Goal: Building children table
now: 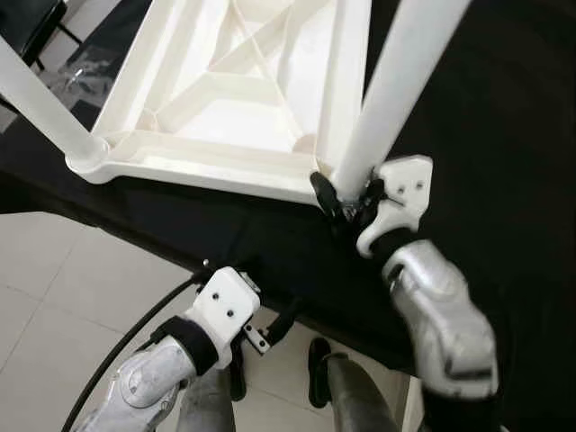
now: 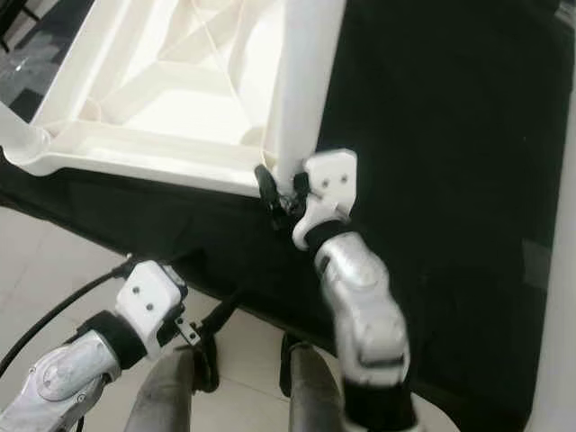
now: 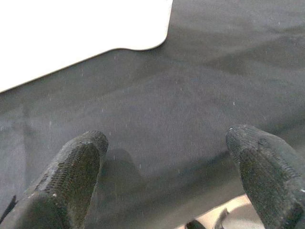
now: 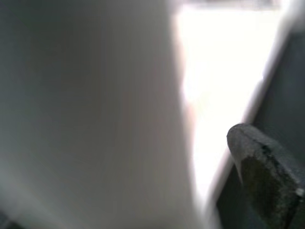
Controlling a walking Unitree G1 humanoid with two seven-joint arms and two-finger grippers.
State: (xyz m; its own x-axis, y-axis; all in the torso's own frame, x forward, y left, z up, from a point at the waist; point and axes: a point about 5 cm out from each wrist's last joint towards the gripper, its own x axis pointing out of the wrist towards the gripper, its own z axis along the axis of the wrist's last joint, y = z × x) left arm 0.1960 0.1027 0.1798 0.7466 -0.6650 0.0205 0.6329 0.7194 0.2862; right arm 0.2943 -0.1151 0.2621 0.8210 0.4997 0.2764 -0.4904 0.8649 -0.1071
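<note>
Right hand open around a white leg at the upturned table's corner.

The right hand (image 1: 346, 200) is at the base of the leg (image 1: 400, 81), its black fingers (image 1: 326, 195) open around it where it meets the near corner of the white table (image 1: 225, 99), which lies upside down on a black cloth (image 1: 504, 135). A second leg (image 1: 40, 103) stands at the corner further left. The left hand (image 3: 167, 176) is just above the cloth, near its edge, fingers (image 3: 71, 176) spread apart, holding nothing.

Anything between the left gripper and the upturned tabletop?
Nothing visible. The left gripper is open over the near edge of the black cloth, with only bare cloth between it and the white tabletop. The right gripper is at the table leg.
</note>
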